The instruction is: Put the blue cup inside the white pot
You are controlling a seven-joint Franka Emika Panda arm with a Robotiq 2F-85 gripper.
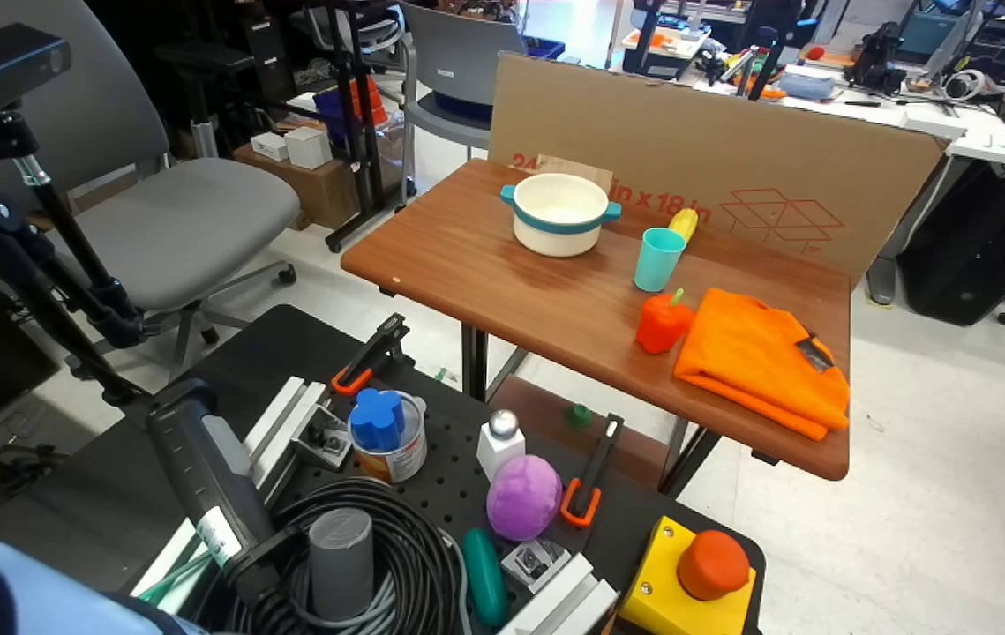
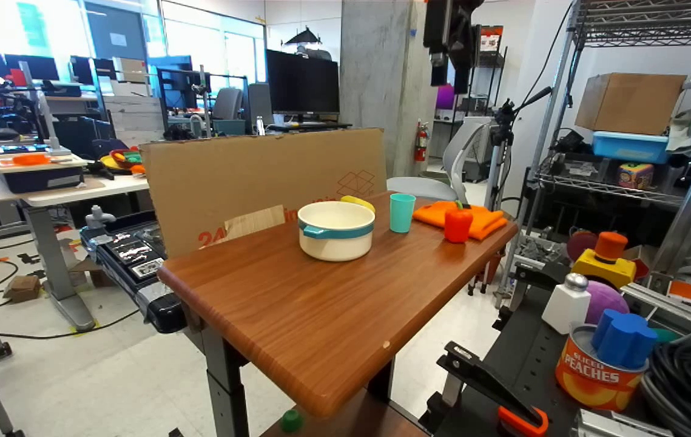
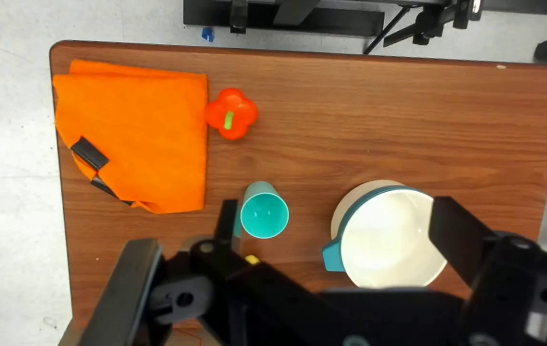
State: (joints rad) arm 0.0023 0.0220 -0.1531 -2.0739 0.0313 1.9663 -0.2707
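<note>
In the wrist view the gripper [image 3: 335, 218] is closest to us. Its fingers stand wide apart with nothing held between them, and in an exterior view we see it well above the table [image 2: 296, 303], so we judge that the grasp is not yet begun.

On the table, working away from the edge by the black bench [image 1: 299, 344], we come first to the orange cloth [image 1: 762, 362] and the pepper [image 1: 663, 326], side by side. Neither needs moving for this job, as we read it.

Next comes the cup [image 1: 659, 260]. It stands upright, mouth up, outside the pot [image 1: 555, 242], so we count the picking up as wholly left to do. In the wrist view it shows next to one finger rather than midway between the two, so we expect a sideways shift before any descent. Just behind the cup is a yellow toy [image 1: 685, 224]; whether they touch we cannot tell.

Farther on sits the pot itself, apart from the cup. What we see of its inside is bare, so the carry over the rim, the lowering and the release are left too. Last, behind it, stands the cardboard [image 1: 661, 123].
</note>
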